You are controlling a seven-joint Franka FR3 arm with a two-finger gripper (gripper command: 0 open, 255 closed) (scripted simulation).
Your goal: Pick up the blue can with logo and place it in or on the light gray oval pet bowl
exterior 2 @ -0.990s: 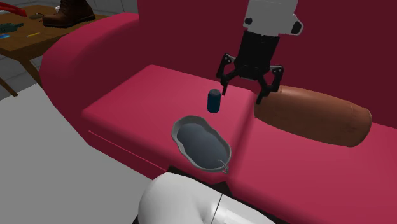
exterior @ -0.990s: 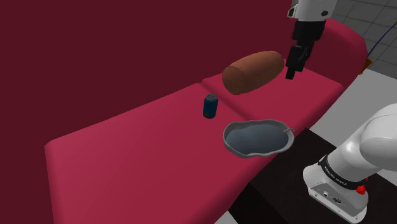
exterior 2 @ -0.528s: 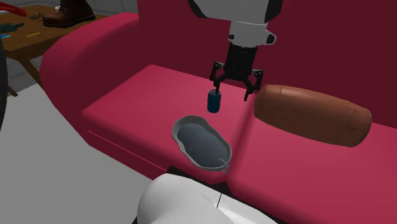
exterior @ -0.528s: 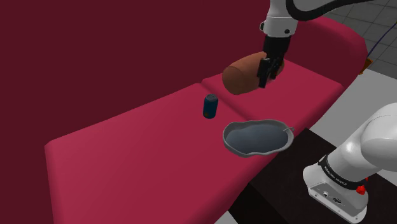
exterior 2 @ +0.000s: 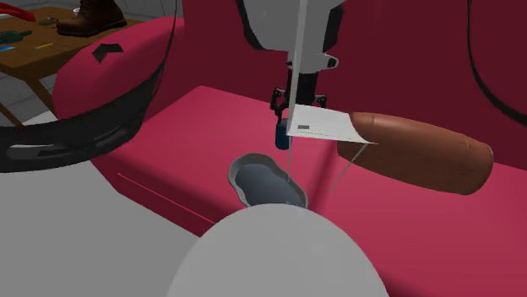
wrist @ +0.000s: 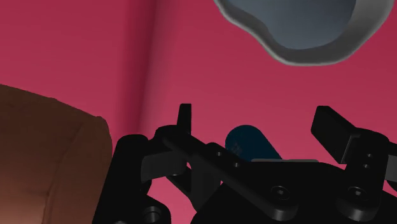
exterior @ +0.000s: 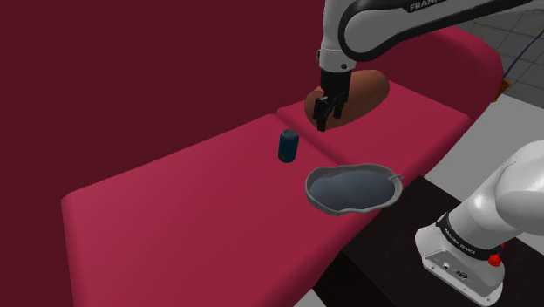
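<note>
A small dark blue can [exterior: 287, 146] stands upright on the red sofa seat [exterior: 192, 201]. The grey oval pet bowl [exterior: 351, 188] lies near the seat's front edge, to the shoulder view's right of the can. My black gripper [exterior: 324, 118] hangs open above the seat, a little to the right of the can and higher, in front of the brown cushion. In the wrist view the can [wrist: 251, 143] shows between the spread fingers [wrist: 184, 118], untouched, with the bowl [wrist: 305, 28] beyond it. In the second exterior view the gripper [exterior 2: 297, 105] is just above the can [exterior 2: 281, 135], behind the bowl [exterior 2: 262, 181].
A brown cylinder cushion [exterior 2: 418, 152] lies on the seat against the dark red backrest, close beside the gripper. A wooden table [exterior 2: 34, 46] with a boot stands past the sofa's arm. The white arm's body [exterior 2: 279, 253] covers the second exterior view's lower part.
The gripper has come down and moved to the shoulder view's left, to close beside the can. It has stayed open. Can and bowl have not moved.
</note>
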